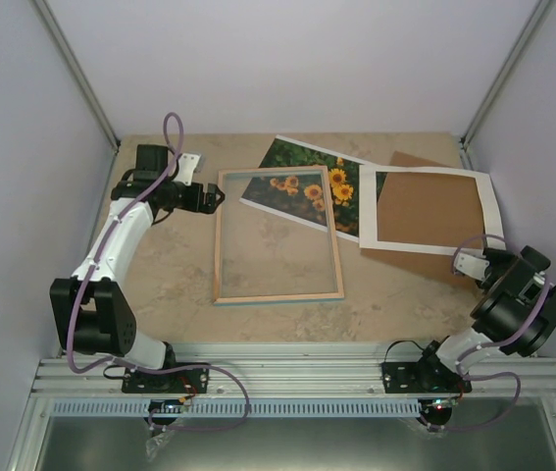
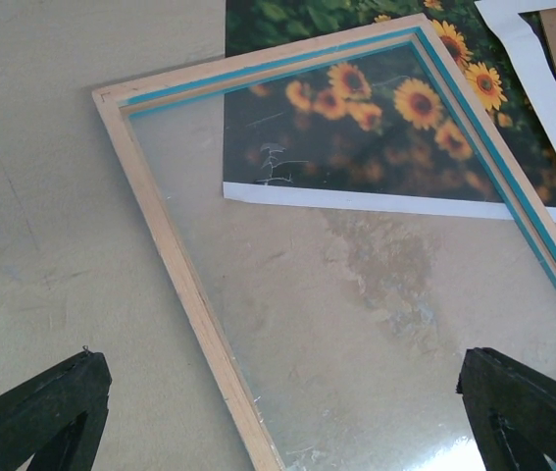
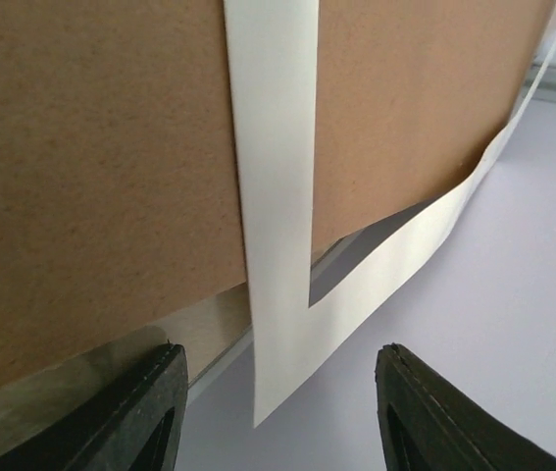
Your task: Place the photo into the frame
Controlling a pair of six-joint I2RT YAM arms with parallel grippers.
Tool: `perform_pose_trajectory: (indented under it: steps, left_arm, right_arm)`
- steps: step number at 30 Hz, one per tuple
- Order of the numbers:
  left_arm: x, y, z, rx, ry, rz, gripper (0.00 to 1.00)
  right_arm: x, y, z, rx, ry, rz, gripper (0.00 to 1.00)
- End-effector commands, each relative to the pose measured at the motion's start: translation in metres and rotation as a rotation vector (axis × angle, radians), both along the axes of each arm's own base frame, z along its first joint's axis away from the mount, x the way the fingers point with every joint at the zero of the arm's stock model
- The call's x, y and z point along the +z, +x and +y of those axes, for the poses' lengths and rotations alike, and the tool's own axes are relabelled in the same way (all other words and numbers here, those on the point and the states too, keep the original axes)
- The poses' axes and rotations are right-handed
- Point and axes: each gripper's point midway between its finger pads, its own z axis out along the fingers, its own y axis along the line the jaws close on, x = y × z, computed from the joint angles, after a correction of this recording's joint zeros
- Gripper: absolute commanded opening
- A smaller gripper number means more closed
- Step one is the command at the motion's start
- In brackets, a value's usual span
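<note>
The frame (image 1: 219, 235) lies flat mid-table, its light wood side up and a blue edge (image 2: 474, 128) showing inside the rail. The photo (image 1: 302, 157) of orange flowers lies behind it, with its near part under the clear pane (image 2: 376, 108). My left gripper (image 1: 217, 196) hovers over the frame's far left corner, open wide and empty (image 2: 282, 422). My right gripper (image 1: 469, 260) is at the near right corner of a white mat (image 1: 368, 206). In the right wrist view that corner (image 3: 287, 324) hangs between the open jaws (image 3: 278, 412), clear of both pads.
The white mat rests on a brown backing board (image 1: 429, 211) at the right, overlapping the photo's right end. The board (image 3: 91, 177) fills most of the right wrist view. Enclosure walls and posts stand on three sides, and a metal rail (image 1: 297, 378) runs along the near edge.
</note>
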Motion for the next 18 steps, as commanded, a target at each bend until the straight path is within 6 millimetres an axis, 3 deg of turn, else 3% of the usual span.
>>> perform_pose_trajectory:
  steps: [1,5,11,18]
  left_arm:
    - [0.008,0.007,-0.001,0.009,0.000,-0.012,1.00]
    - [0.010,0.010,0.000,0.019,0.000,-0.015,0.99]
    - [0.010,0.012,0.002,0.034,0.001,-0.014,0.99]
    - [0.015,0.011,0.005,0.044,0.016,-0.035,0.99]
  right_arm:
    - [-0.016,-0.001,0.015,0.071,0.047,0.009,0.51]
    - [-0.005,0.008,0.014,0.087,0.059,-0.024,0.35]
    - [0.026,0.025,0.011,0.085,0.121,-0.092,0.02]
    - [0.074,0.028,0.028,0.155,0.152,-0.150,0.01]
